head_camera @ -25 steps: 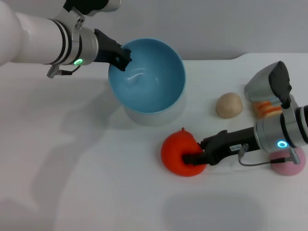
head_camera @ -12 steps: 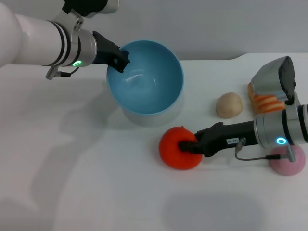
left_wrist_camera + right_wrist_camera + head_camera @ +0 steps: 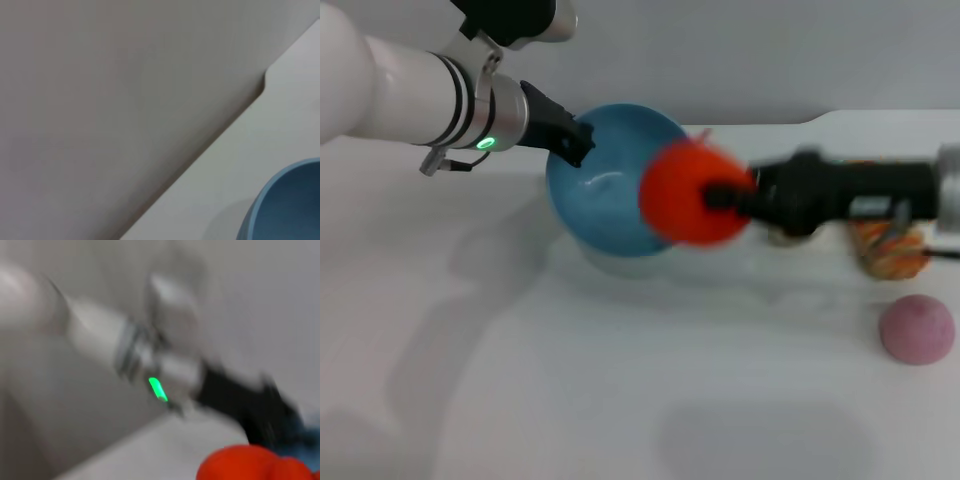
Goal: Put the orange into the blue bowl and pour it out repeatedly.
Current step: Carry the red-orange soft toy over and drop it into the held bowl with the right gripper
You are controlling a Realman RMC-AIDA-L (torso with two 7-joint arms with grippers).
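Table (image 3: 570, 400): white, with a notched step in its far edge at the right; a grey wall stands behind it.
Pink ball (image 3: 916, 329): rests on the table near the right edge, apart from everything else.
Orange-striped object (image 3: 890, 248): lies beyond the pink ball, partly hidden; too blurred to identify.

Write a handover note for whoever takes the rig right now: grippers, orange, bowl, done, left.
Right gripper: shut on the orange, held in the air at the blue bowl's rim.
Left gripper: shut on the bowl's far-left rim; bowl looks tilted.
Done: orange picked up.
Left: drop it in the bowl, pour out, repeat.
Pink ball sits apart on the table.
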